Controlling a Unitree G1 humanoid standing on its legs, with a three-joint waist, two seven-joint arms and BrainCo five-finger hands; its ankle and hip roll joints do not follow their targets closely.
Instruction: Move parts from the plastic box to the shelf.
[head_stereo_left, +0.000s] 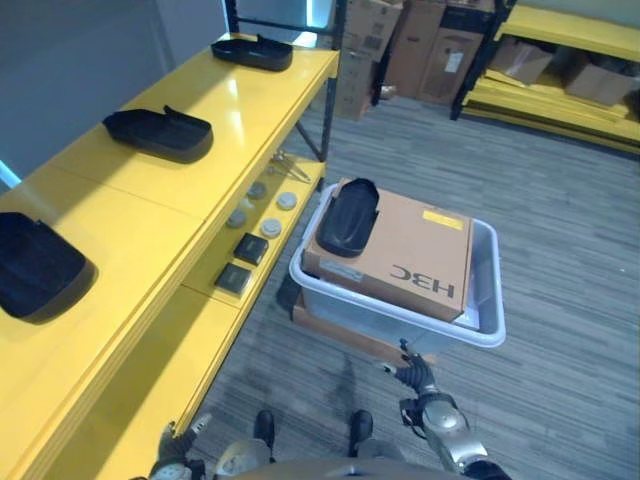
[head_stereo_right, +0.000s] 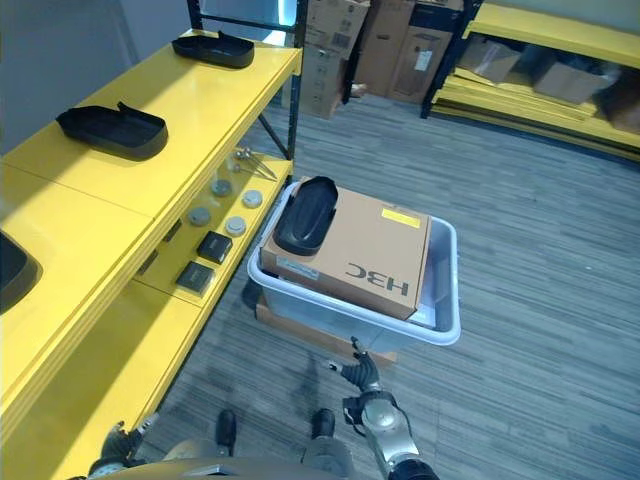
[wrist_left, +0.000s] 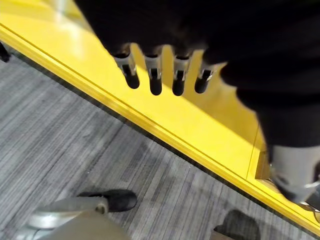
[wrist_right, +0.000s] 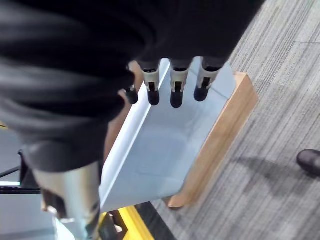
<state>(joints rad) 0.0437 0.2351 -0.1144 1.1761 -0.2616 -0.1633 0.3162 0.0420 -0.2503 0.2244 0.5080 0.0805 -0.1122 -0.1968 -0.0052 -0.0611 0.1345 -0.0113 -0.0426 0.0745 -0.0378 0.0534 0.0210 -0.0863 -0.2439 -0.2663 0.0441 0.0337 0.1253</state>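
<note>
The right hand (wrist_right: 172, 85) hangs with fingers straight and relaxed, holding nothing, just short of the pale translucent plastic box (head_stereo_left: 487, 262) on its wooden base. The left hand (wrist_left: 165, 75) is likewise slack and empty above the yellow shelf (head_stereo_left: 150, 215) edge. One black moulded plastic part (head_stereo_left: 347, 216) lies on the brown cardboard carton (head_stereo_left: 410, 255) inside the box, probably the next to lift; three similar black parts (head_stereo_left: 160, 132) already sit spaced along the shelf top.

We see a yellow shelf (head_stereo_left: 150, 250) | top level: three black parts (head_stereo_left: 160, 132) well apart | lower level: round discs (head_stereo_left: 262, 208), two dark blocks (head_stereo_left: 242, 262), perhaps small tools | grey floor (head_stereo_left: 560, 220): plastic box (head_stereo_left: 485, 290) on a wooden base (head_stereo_left: 340, 335)
</note>
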